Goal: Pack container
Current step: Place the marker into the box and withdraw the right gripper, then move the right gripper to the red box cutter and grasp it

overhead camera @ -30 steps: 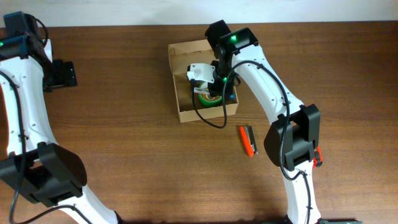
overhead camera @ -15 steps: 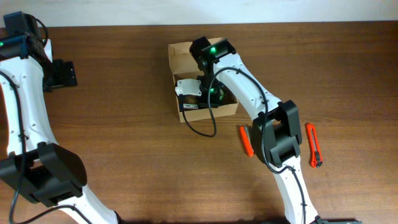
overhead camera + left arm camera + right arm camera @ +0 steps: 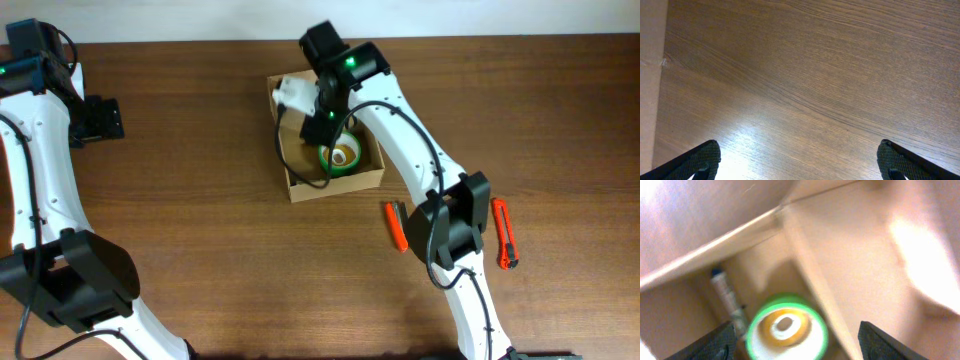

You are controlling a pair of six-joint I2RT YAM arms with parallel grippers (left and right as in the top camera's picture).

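Observation:
The container (image 3: 332,186), a tan cardboard box with its top open, sits at the table's far middle. Inside it a green-rimmed tape roll (image 3: 340,157) lies flat. My right gripper (image 3: 322,124) hovers over the box's far part, open. In the right wrist view the tape roll (image 3: 786,330) lies free on the box floor between and below the spread fingertips (image 3: 716,344), beside a pen-like stick (image 3: 729,299). My left gripper (image 3: 100,118) is far to the left, open over bare wood with nothing between its fingertips (image 3: 696,159).
Two orange utility knives lie on the table, one (image 3: 397,226) just right of the box's front corner, the other (image 3: 506,233) further right. A pale tan strip (image 3: 650,75) runs along the left edge of the left wrist view.
My right gripper has opened above the tape roll, which still rests in the box. The gripper has drawn back toward the box's far left. The left arm has not moved.

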